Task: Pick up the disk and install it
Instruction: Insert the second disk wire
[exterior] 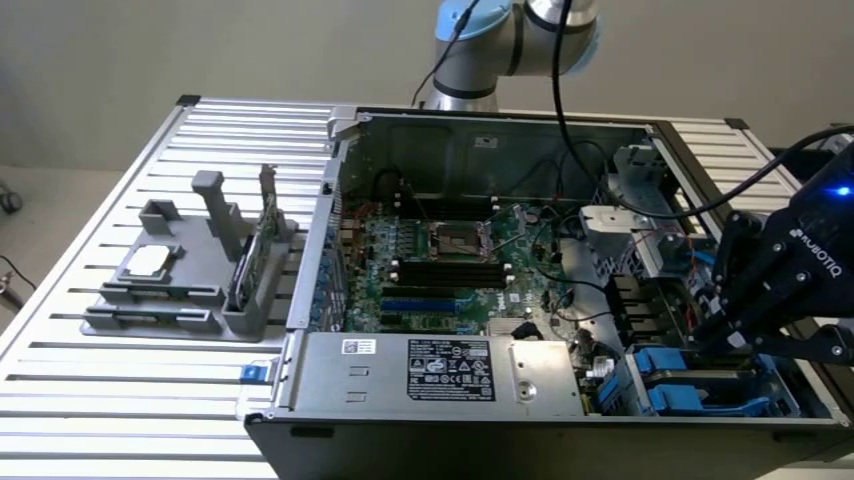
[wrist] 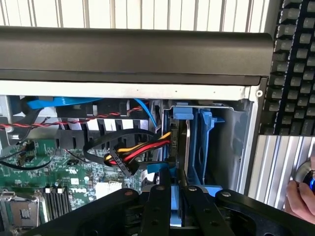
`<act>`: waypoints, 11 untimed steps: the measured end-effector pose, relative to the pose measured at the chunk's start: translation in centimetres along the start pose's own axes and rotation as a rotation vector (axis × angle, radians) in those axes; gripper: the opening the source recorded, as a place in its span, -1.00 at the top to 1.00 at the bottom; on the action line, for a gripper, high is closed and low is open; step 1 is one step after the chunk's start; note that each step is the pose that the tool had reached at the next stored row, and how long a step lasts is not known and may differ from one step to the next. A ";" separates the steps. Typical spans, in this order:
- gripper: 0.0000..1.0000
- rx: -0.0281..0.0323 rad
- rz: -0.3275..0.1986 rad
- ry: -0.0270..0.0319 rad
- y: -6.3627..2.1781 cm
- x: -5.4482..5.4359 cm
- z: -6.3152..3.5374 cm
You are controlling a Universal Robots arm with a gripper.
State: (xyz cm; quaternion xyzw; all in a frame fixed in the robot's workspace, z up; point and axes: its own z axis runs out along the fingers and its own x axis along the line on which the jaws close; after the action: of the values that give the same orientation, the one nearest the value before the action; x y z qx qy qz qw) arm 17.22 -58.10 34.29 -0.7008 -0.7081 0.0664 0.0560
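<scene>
Disk (wrist: 179,216) sits clamped edge-on between the narrow fingers of my tool (wrist: 176,189), blue carrier showing beside them. I hold it down inside the open computer case (exterior: 467,135), at the drive bay (exterior: 694,385) in the corner on the exterior view's right, near the power supply (exterior: 441,370). Red, yellow and black cables (wrist: 142,147) run just beside it.
</scene>
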 end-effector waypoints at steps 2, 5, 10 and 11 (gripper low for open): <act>0.68 0.0005 -0.001 0.0044 0.06 0.0 0.04; 0.68 0.0007 -0.002 0.0101 0.09 0.0 0.08; 0.68 0.0009 -0.004 0.0133 0.10 -0.1 0.10; 0.68 0.0009 -0.004 0.0137 0.09 -0.1 0.11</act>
State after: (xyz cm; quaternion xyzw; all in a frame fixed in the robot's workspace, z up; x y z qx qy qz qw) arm 17.29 -58.19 34.17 -0.6998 -0.7091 0.0618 0.0613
